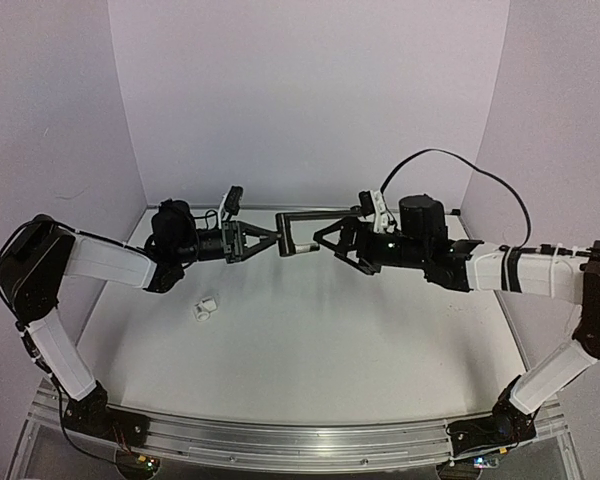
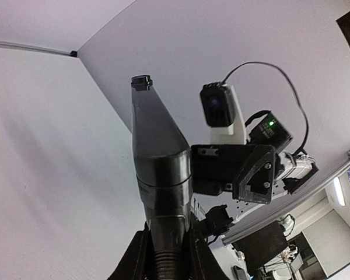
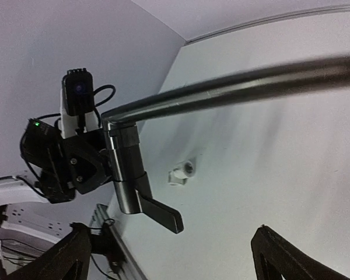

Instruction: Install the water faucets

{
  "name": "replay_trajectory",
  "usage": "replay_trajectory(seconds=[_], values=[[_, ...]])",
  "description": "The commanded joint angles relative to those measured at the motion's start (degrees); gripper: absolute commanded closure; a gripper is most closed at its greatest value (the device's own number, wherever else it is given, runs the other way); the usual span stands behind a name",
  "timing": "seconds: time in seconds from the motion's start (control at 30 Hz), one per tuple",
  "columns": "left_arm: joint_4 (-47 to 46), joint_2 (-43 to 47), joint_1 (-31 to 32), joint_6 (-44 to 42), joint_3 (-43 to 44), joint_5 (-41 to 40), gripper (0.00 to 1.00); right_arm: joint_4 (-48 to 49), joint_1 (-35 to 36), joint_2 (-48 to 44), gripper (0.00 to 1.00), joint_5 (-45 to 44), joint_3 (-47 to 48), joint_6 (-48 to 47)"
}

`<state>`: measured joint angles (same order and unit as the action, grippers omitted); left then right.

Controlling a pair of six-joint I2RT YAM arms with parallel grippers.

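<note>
The black water faucet hangs in mid-air over the back of the table. Its long thin spout runs to the right. My left gripper is shut on the threaded end of the faucet body, with its fingers pressed against both sides. My right gripper is open just to the right of the body, and nothing sits between its fingers. The right wrist view shows the body, its flat lever and the spout passing overhead. The small white fitting lies loose on the table.
White walls close off the back and both sides of the white table. An aluminium rail at the near edge carries both arm bases. A black cable loops above the right arm.
</note>
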<state>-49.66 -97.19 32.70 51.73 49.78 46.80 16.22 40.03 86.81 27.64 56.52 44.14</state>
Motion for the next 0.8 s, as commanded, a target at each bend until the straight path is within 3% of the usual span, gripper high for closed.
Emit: replay_trajectory(seconds=[0.0, 0.17, 0.37, 0.7, 0.77], values=[[-25.9, -4.1, 0.3, 12.8, 2.4, 2.2, 1.0, 26.3, 0.0, 3.0, 0.02, 3.6, -4.7, 19.0], [-29.6, -6.6, 2.0, 16.8, 2.8, 1.9, 1.0, 41.1, 0.5, 9.0, 0.04, 4.7, -4.1, 22.5], [-27.0, -6.6, 3.6, 14.8, 3.7, 2.0, 1.0, 47.4, 1.3, 15.4, 0.17, 3.3, -0.6, 23.7], [-25.5, -6.5, 4.1, 14.0, 4.5, 1.4, 1.0, 47.1, 1.7, 17.1, 0.33, 2.5, 2.0, 21.5], [-25.4, -6.6, 4.1, 14.0, 4.7, 1.4, 1.0, 47.0, 1.7, 17.1, 0.4, 2.3, 2.1, 21.1]])
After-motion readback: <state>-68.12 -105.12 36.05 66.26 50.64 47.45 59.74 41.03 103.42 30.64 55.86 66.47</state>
